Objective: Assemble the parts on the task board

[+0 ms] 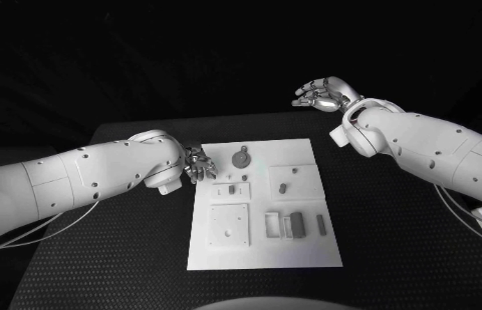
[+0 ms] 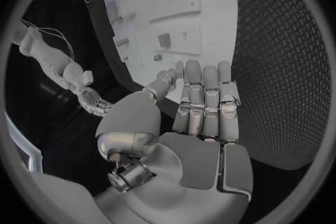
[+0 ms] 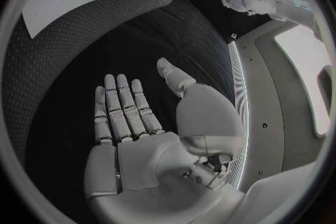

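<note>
The white task board (image 1: 263, 254) lies in the middle of the black table. Small grey parts are on it: a round piece with a stem (image 1: 241, 158), a short peg (image 1: 284, 187) and a dark bar (image 1: 297, 221). My left hand (image 1: 199, 164) hovers at the board's far left corner, fingers bent and thumb close to them; the left wrist view shows its palm (image 2: 203, 117) over the board's edge (image 2: 175, 5). My right hand (image 1: 323, 94) is raised beyond the table's far edge, away from the board. Its palm (image 3: 133, 123) is bare, with the fingers stretched out.
Black textured table (image 1: 402, 254) surrounds the board on all sides. Raised square blocks (image 1: 229, 223) and a slotted holder (image 1: 273, 224) stand on the board's near half. The right forearm (image 1: 422, 146) crosses above the table's far right corner.
</note>
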Available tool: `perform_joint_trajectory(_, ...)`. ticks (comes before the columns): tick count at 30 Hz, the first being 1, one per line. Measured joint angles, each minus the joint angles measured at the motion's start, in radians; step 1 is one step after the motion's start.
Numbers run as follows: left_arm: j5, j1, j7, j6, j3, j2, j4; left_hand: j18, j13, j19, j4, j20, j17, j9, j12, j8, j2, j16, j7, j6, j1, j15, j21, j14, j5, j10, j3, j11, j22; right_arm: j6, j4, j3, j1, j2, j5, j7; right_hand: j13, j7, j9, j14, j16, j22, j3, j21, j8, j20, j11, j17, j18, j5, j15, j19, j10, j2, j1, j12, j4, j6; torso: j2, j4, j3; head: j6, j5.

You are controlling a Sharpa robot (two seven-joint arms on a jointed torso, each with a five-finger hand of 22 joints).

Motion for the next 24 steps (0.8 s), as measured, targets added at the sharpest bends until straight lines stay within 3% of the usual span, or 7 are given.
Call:
perform_joint_trajectory(3, -0.002, 0.000, -0.011, -0.029, -0.020, -0.015, 0.032, 0.000, 0.001, 0.006, 0.000, -0.001, 0.001, 0.000, 0.000, 0.000, -0.005, 0.000, 0.000, 0.000, 0.005, -0.005, 0.000, 0.005, 0.000, 0.000, 0.000, 0.000, 0.000, 0.000, -0.001, 0.000, 0.000, 0.000, 0.000, 0.000, 0.000, 0.000, -0.001, 0.000, 0.000, 0.000, 0.000, 0.000, 0.000, 0.000, 0.000, 0.000, 0.000, 0.000, 0.000, 0.000, 0.000, 0.000, 0.000, 0.000, 0.000, 0.000, 0.000, 0.0006, -0.0001, -0.002, 0.000)
perform_joint_trajectory(5, -0.002, 0.000, -0.015, -0.041, -0.027, -0.019, 0.042, 0.000, 0.001, 0.007, -0.002, 0.000, 0.001, 0.000, 0.000, 0.001, -0.005, 0.000, 0.000, 0.000, 0.005, -0.005, 0.000, 0.005, 0.000, 0.002, 0.002, 0.002, 0.000, 0.000, -0.001, 0.000, 0.000, 0.000, 0.000, 0.000, 0.000, 0.000, -0.001, 0.000, 0.000, 0.000, 0.000, 0.000, 0.000, 0.000, 0.000, 0.000, 0.000, 0.000, 0.000, 0.000, 0.000, 0.000, 0.000, 0.000, 0.000, 0.000, 0.000, 0.0007, -0.0005, -0.004, 0.000)
perform_joint_trajectory(11, -0.006, -0.002, -0.029, -0.074, -0.027, -0.014, 0.063, 0.000, 0.001, 0.007, -0.003, 0.000, 0.001, 0.000, 0.000, 0.006, -0.005, 0.000, 0.000, 0.000, 0.005, -0.006, 0.000, 0.012, 0.000, 0.004, 0.003, 0.003, 0.000, 0.000, -0.002, 0.000, 0.000, 0.002, 0.001, 0.000, 0.000, 0.000, -0.001, 0.000, 0.000, 0.001, 0.000, 0.000, 0.000, 0.000, 0.000, 0.000, 0.000, 0.000, 0.000, 0.000, 0.000, 0.000, 0.000, 0.000, 0.000, 0.000, 0.001, 0.0012, -0.0007, -0.008, 0.002)
perform_joint_trajectory(17, -0.025, -0.017, -0.034, -0.085, -0.027, -0.006, 0.074, 0.000, 0.001, 0.007, -0.003, 0.000, 0.001, 0.000, 0.000, 0.010, -0.006, 0.000, -0.001, 0.001, 0.005, -0.005, 0.000, 0.012, -0.001, 0.005, 0.003, 0.002, 0.000, 0.000, -0.002, 0.000, 0.000, 0.002, 0.001, 0.000, 0.000, 0.000, -0.001, 0.000, 0.000, 0.001, 0.000, 0.000, 0.000, 0.000, 0.000, 0.000, 0.000, 0.000, 0.000, 0.000, 0.000, 0.000, 0.000, 0.000, 0.000, 0.000, 0.002, 0.0000, -0.0018, -0.011, 0.004)
perform_joint_trajectory(24, -0.037, -0.018, -0.036, -0.092, -0.027, 0.006, 0.074, 0.000, 0.001, 0.011, -0.004, -0.004, 0.001, 0.000, 0.000, 0.013, -0.006, 0.000, -0.002, 0.002, 0.005, -0.005, 0.000, 0.012, 0.002, 0.006, 0.002, 0.001, 0.000, 0.000, -0.002, 0.000, 0.000, 0.002, 0.001, 0.000, 0.000, 0.000, -0.001, 0.000, 0.000, 0.002, 0.000, 0.000, 0.000, 0.000, 0.000, 0.000, 0.000, 0.000, 0.000, 0.000, 0.000, 0.000, 0.000, -0.004, 0.000, 0.000, 0.002, -0.0010, -0.0019, -0.014, 0.003)
